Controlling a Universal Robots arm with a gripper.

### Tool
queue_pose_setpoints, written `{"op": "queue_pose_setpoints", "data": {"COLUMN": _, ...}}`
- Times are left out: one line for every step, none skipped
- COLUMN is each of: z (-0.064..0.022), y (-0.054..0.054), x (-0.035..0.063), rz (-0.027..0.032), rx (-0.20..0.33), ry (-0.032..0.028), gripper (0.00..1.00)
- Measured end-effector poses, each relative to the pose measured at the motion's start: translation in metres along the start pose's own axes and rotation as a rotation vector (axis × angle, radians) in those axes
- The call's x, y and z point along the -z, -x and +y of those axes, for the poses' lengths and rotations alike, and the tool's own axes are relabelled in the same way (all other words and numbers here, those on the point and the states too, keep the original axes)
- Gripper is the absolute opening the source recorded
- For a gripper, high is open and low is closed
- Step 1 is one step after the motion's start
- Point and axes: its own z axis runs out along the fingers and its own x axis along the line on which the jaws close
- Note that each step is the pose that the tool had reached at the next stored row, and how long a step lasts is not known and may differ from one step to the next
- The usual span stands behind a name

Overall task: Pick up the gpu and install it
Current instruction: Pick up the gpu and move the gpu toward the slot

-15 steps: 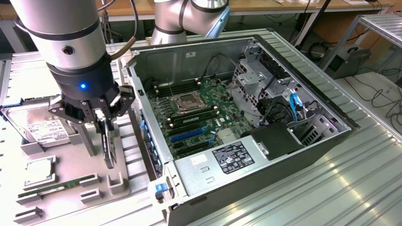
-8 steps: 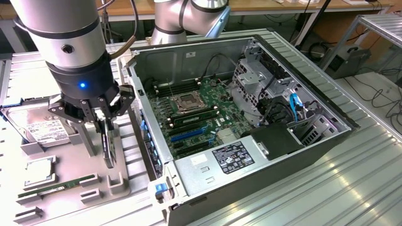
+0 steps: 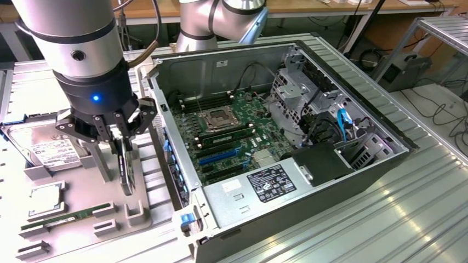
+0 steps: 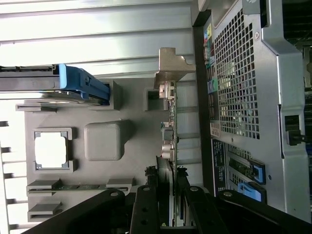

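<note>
**Fig. 1.** Open computer case (image 3: 329,208) lying on the worktop (image 3: 387,230), with its motherboard (image 3: 234,131) exposed. Just beside the case, on the exterior view's left, the pincer holds the gpu above 1 grey holder (image 3: 135,211). The gpu hangs on edge, out of its slot. The pincer (image 3: 119,164) (image 4: 166,195) straddles the gpu from above and pinches the card. Farther from the case lie 1 hard drive (image 3: 44,148), 1 processor chip (image 3: 47,194) and 1 memory stick (image 3: 66,216).
</note>
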Motion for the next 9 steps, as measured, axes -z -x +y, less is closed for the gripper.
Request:
{"op": "queue_pose_setpoints", "data": {"z": 0.0, "y": 0.0, "x": 0.0002, "rz": 0.0, "rx": 0.0, "ry": 0.0, "gripper": 0.26}}
{"op": "queue_pose_setpoints", "data": {"z": 0.0, "y": 0.0, "x": 0.0004, "rz": 0.0, "rx": 0.0, "ry": 0.0, "gripper": 0.26}}
{"op": "queue_pose_setpoints", "data": {"z": 0.0, "y": 0.0, "x": 0.0005, "rz": 0.0, "rx": 0.0, "ry": 0.0, "gripper": 0.26}}
{"op": "queue_pose_setpoints", "data": {"z": 0.0, "y": 0.0, "x": 0.0007, "rz": 0.0, "rx": 0.0, "ry": -0.0001, "gripper": 0.26}}
{"op": "queue_pose_setpoints", "data": {"z": 0.0, "y": 0.0, "x": 0.0009, "rz": 0.0, "rx": 0.0, "ry": 0.0, "gripper": 0.26}}
{"op": "queue_pose_setpoints", "data": {"z": 0.0001, "y": 0.0, "x": 0.0012, "rz": 0.0, "rx": 0.0, "ry": 0.0, "gripper": 0.26}}
{"op": "queue_pose_setpoints", "data": {"z": 0.0001, "y": 0.0, "x": 0.0017, "rz": 0.0, "rx": 0.0, "ry": -0.0001, "gripper": 0.26}}
{"op": "queue_pose_setpoints", "data": {"z": 0.0001, "y": 0.0, "x": 0.0019, "rz": 0.0, "rx": 0.0, "ry": -0.0001, "gripper": 0.26}}
{"op": "queue_pose_setpoints", "data": {"z": 0.0001, "y": 0.0, "x": 0.0021, "rz": 0.0, "rx": 0.0, "ry": -0.0001, "gripper": 0.26}}
